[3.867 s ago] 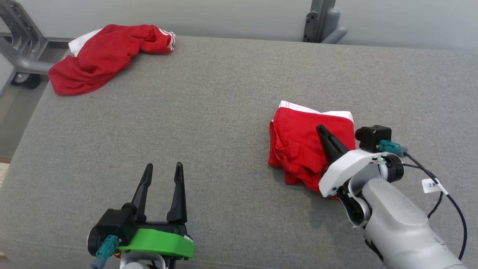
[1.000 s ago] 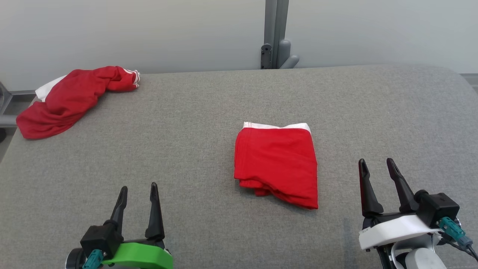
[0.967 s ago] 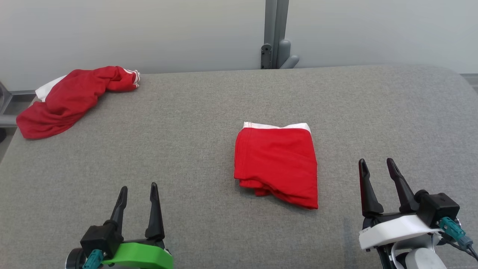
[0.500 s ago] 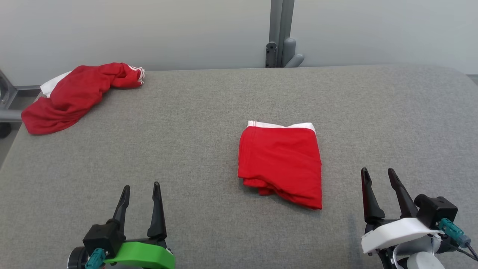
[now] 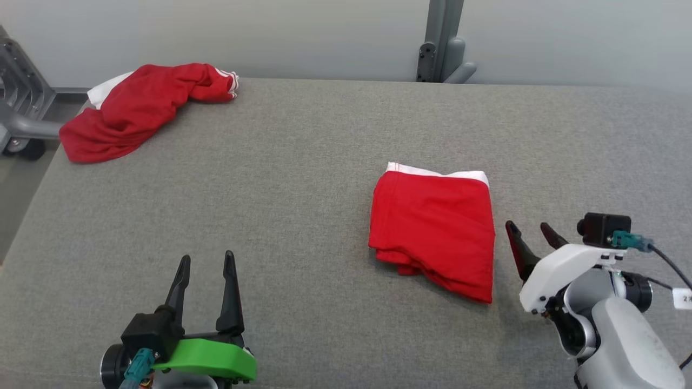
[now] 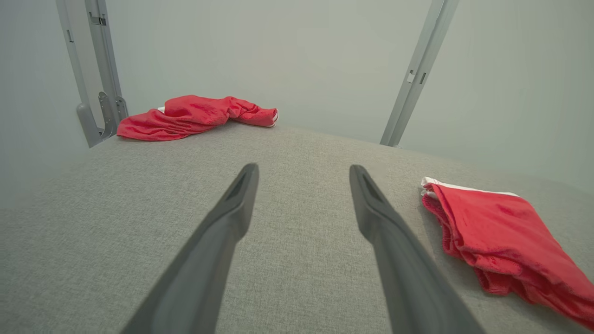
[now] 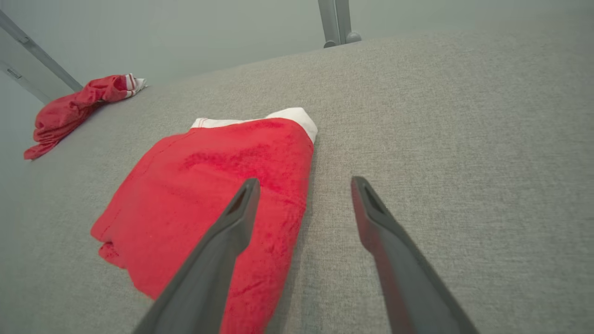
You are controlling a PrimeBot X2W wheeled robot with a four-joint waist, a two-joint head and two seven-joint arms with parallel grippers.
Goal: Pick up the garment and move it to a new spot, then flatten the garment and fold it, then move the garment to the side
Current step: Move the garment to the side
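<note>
The garment [image 5: 432, 232] is red with a white waistband and lies folded on the grey padded table [image 5: 303, 178], right of centre. My right gripper [image 5: 527, 226] hovers open just off its right edge, touching nothing. In the right wrist view the gripper [image 7: 305, 182] straddles that edge, with the left finger over the red cloth [image 7: 209, 195]. My left gripper [image 5: 207, 257] stands open and empty near the front edge, well to the left. The left wrist view shows its open fingers [image 6: 304, 169] and the folded garment [image 6: 501, 236] at the right.
A second red garment [image 5: 140, 105] lies crumpled at the table's far left corner. A grey metal frame [image 5: 21, 108] stands beyond that corner, and a grey post [image 5: 440, 43] rises behind the far edge. Bare grey fabric lies between the two garments.
The head camera has shifted, sliding the scene to the right. My right gripper has moved in close to the folded garment's right edge. The left gripper holds its place.
</note>
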